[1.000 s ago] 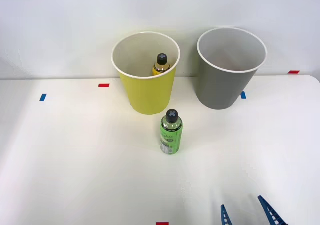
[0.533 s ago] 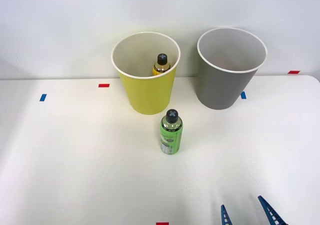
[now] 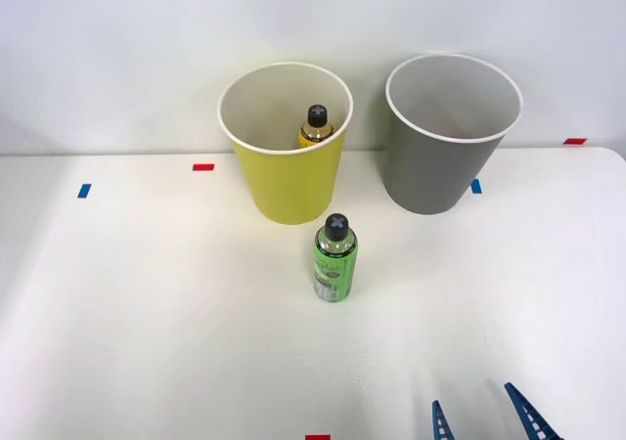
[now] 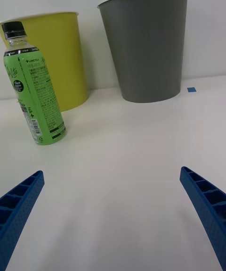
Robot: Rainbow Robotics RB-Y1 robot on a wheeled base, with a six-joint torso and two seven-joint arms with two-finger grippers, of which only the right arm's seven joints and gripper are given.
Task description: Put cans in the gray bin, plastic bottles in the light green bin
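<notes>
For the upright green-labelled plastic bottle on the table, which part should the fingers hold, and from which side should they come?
Probably the labelled middle of the green-labelled clear plastic bottle with black cap, approached level from the robot's side. It stands upright and apart from the round yellow-green bin behind it, with bare white table in front. The right gripper is open, facing it.

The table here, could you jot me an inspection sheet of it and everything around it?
Surface: white table, small red and blue tape marks.
Job's things: green bottle upright before the light green bin; yellowish bottle inside that bin; gray bin beside it, nothing seen inside.
Clutter: nothing seen.
Grippers: right gripper open, low over the table, holding nothing.
Cables: nothing seen.
Surroundings: plain white wall.
</notes>
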